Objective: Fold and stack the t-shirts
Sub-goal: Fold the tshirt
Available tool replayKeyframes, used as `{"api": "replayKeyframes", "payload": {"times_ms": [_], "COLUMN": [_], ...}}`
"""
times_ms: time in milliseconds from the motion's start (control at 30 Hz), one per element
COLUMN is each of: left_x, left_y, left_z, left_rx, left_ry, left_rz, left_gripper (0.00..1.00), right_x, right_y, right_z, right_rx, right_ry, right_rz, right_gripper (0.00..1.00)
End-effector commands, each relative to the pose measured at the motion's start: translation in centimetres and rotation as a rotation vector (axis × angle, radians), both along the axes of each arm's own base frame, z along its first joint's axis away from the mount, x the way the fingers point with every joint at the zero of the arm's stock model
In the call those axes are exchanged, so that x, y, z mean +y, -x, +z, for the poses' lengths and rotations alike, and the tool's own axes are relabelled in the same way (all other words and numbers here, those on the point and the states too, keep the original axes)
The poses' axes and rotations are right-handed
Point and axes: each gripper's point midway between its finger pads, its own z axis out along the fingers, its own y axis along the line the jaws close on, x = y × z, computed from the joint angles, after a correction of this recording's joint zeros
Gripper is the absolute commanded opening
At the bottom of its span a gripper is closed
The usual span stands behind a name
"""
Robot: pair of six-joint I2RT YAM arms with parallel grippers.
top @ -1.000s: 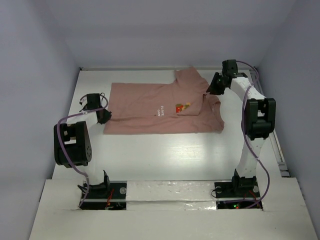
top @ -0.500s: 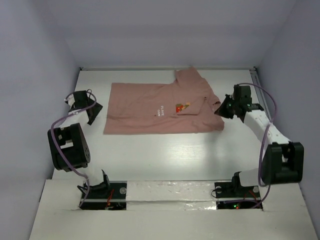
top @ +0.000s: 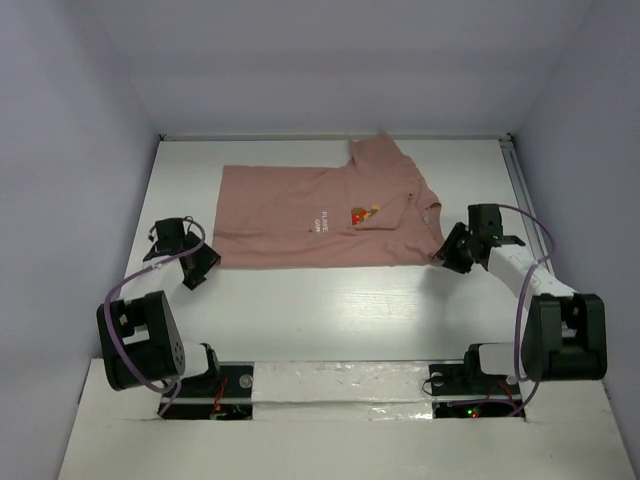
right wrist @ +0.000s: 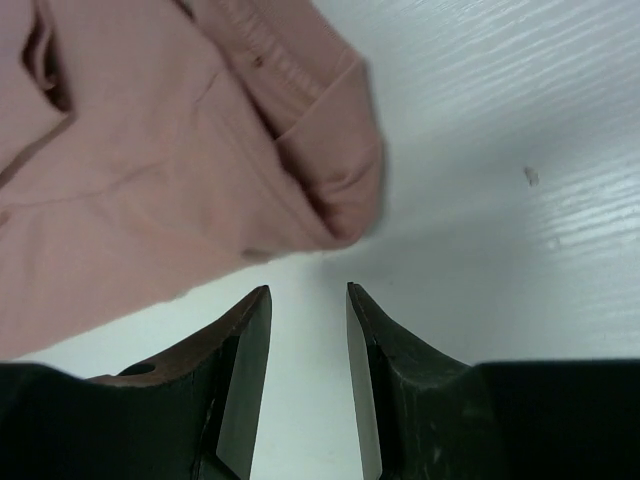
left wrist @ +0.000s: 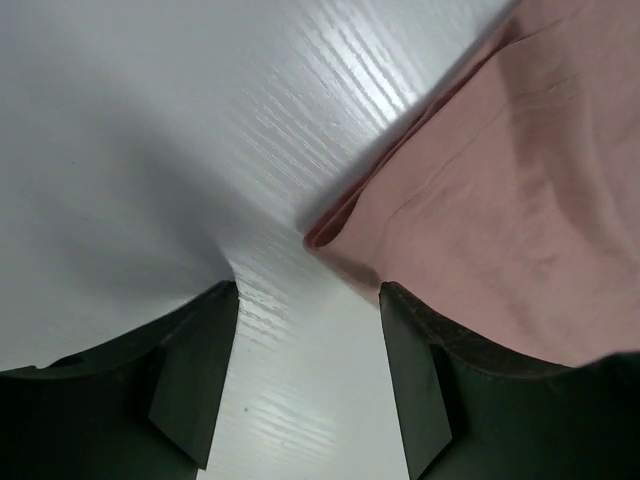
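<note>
Right, both arms are down low at the near corners of the t-shirt [top: 320, 215]. The left arm is folded tight, its elbow block sitting just above its base, and the forearm reaches up and to the right. The left tool [top: 199, 266] sits at the shirt's near left corner. From the left wrist, that tool [left wrist: 308, 300] has its two dark fingers [left wrist: 195, 370] spread wide with nothing between them, and the pink corner of the shirt [left wrist: 500, 180] lies just ahead of the gap on the white counter [left wrist: 150, 100].

Over on the other side, the right arm has its elbow swung out towards the right wall, with the forearm slanting up and to the left. The right tool [top: 450, 250] is at the shirt's near right corner, where the cloth is bunched. The right wrist view shows this tool [right wrist: 307, 295] with its fingers [right wrist: 245, 370] only narrowly apart, bare counter [right wrist: 500, 150] in the slit, and the folded shoulder edge of the shirt [right wrist: 150, 150] just beyond the tips.

The shirt itself lies spread across the far half of the counter [top: 330, 310], print side up, with one sleeve poking towards the back wall. The chest print is a small coloured patch beside pale lettering, too small to read. Whether either tool is touching the counter, I cannot tell. The bottom edge of each wrist view cuts off the backs of the fingers.
</note>
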Motion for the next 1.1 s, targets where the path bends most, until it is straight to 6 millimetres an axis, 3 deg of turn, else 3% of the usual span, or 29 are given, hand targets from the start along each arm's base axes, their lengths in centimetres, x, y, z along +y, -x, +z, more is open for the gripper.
{"api": "replayKeyframes", "payload": {"times_ms": [0,167,233,367,533,600,700,733,867,1067], "left_x": [-0.8,-0.3,-0.2,-0.2,0.2,0.3,0.5,0.5,0.5,-1.1], "left_y": [0.2,-0.2,-0.4,-0.5,-0.7,-0.8,-0.9,-0.9,-0.5,1.9], "left_z": [-1.2,-2.3,-2.5,-3.7,-3.5,-3.5,-3.6,-3.6,-3.3,-3.0], "left_rx": [0.043,0.044,0.041,0.066,0.059,0.058,0.058,0.06,0.065,0.103], "left_ry": [0.044,0.028,0.027,0.037,0.018,0.012,0.003,0.001,-0.006,0.06], "left_rz": [-0.042,-0.011,-0.008,-0.001,0.007,0.005,0.003,0.002,-0.002,-0.015], "left_gripper": [0.55,0.52,0.48,0.22,0.0,0.0,0.0,0.0,0.0,0.0], "right_x": [-0.8,-3.1,-3.1,-3.3,-4.1,-4.0,-3.9,-4.0,-5.7,-6.9], "right_y": [-2.6,-3.8,-4.1,-4.4,-4.9,-5.3,-5.1,-4.9,-2.5,3.6], "right_z": [-0.7,-1.4,-1.5,-1.8,-2.6,-2.6,-2.9,-3.0,-2.7,-1.7], "right_rx": [-0.047,-0.057,-0.06,-0.06,-0.055,-0.064,-0.053,-0.049,0.006,0.089], "right_ry": [0.013,0.004,0.007,-0.001,0.024,0.019,0.017,0.02,0.077,0.083], "right_rz": [-0.03,-0.11,-0.104,-0.113,-0.117,-0.111,-0.114,-0.114,-0.187,-0.303], "right_gripper": [0.42,0.42,0.42,0.4,0.33,0.33,0.23,0.16,0.0,0.0]}}
